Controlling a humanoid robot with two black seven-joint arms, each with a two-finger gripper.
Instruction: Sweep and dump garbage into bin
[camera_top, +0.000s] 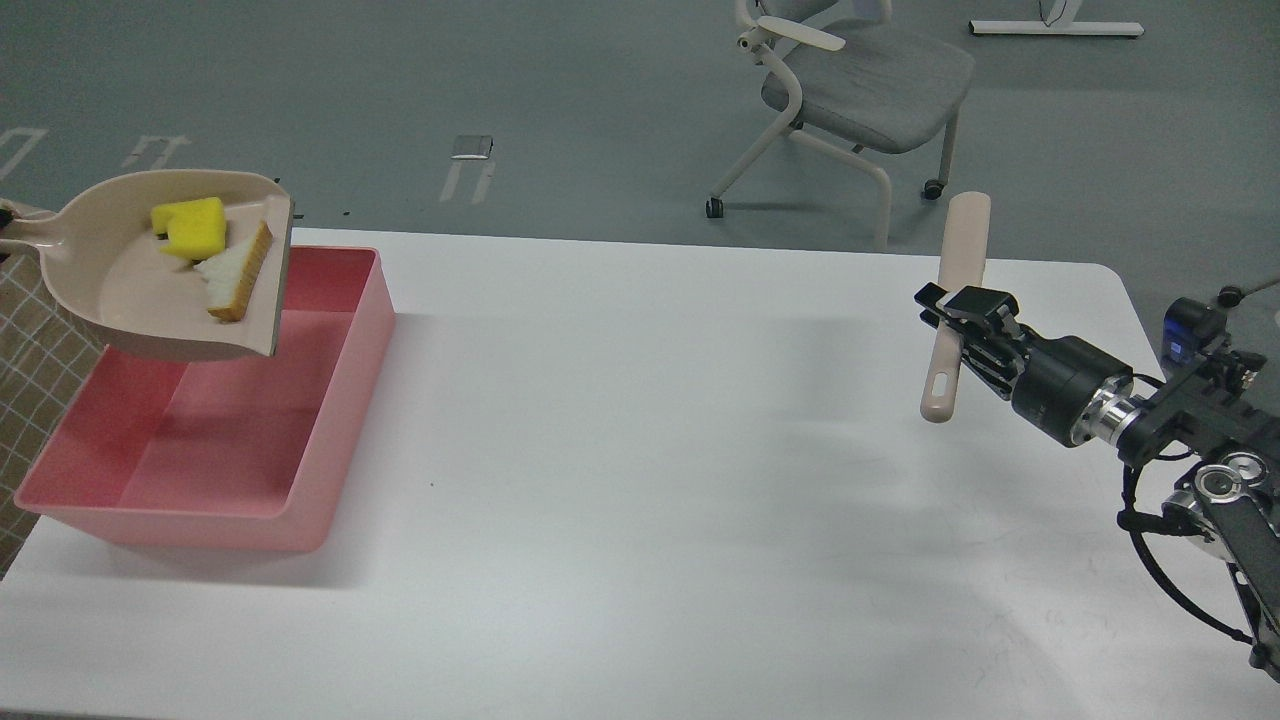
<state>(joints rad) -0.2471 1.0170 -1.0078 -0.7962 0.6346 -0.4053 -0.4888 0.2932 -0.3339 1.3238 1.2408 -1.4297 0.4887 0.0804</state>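
A beige dustpan (120, 300) hangs tilted above the far left part of the pink bin (200, 440). In the pan lie the garbage pieces: the yellow sponge block (190, 225) and the bread half-slice (235, 272), which leans against the pan's front lip. The pan's handle runs off the left edge, so my left gripper is out of view. My right gripper (958, 312) is shut on the beige brush handle (955, 300) and holds it nearly upright above the right side of the table. The bin's inside looks bare.
The white table (650, 450) carries the bin at its left end. A grey office chair (850, 90) stands on the floor behind the table. A checked brown cloth (25, 360) shows at the left edge beside the bin.
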